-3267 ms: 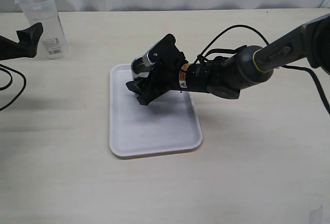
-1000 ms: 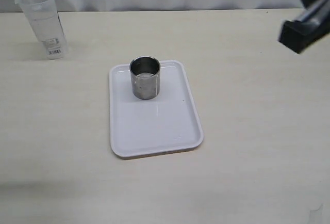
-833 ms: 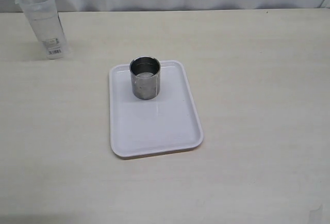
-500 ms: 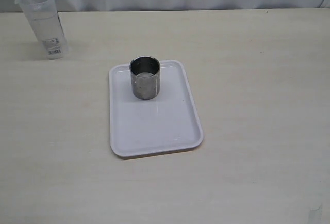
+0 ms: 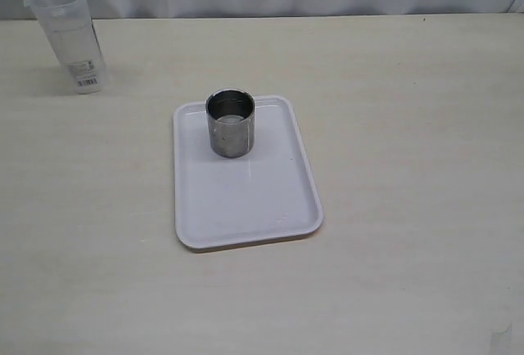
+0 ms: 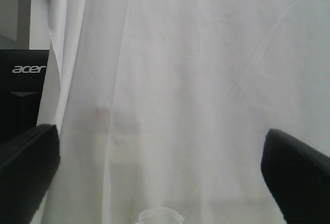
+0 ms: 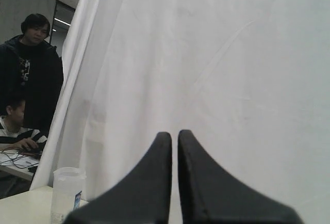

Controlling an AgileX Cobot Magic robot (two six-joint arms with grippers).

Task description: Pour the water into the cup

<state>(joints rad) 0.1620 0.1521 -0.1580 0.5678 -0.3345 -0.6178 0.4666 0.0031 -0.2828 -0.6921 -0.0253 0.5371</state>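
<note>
Cup point(image 5: 230, 123) on tray point(image 5: 246, 208); no pour in hand, fill unclear. L jaws wide, R jaws near-closed, both empty. Next likely: both arms stay withdrawn.

Left end effector point(image 6: 162, 154), matte black, blunt and rounded, right end effector point(image 7: 174, 133), black, smooth, wedge-shaped
</note>
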